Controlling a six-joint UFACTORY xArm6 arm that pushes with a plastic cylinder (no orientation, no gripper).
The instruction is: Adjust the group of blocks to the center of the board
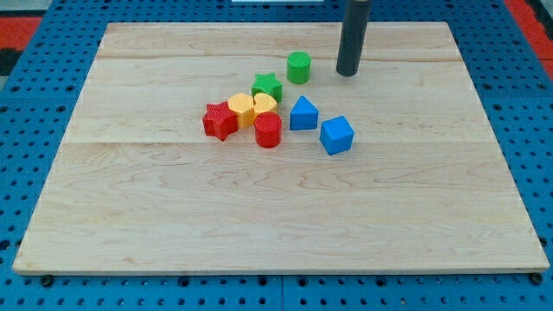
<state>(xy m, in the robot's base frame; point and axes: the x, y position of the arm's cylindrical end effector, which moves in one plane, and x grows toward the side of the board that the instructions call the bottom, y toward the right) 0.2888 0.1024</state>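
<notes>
A group of blocks lies on the wooden board (173, 216), above its middle. A green cylinder (299, 66) is at the group's top. A green star (268, 86) lies below-left of it. A yellow hexagon (242, 110) and a yellow heart (263, 105) touch each other. A red star (219, 120) is at the left end. A red cylinder (269, 130) lies below the yellow blocks. A blue triangular block (303, 113) and a blue cube (337, 135) are at the right. My tip (347, 72) stands just right of the green cylinder, apart from it.
The board rests on a blue perforated table (34, 95). A red area (531, 22) shows at the view's top corners.
</notes>
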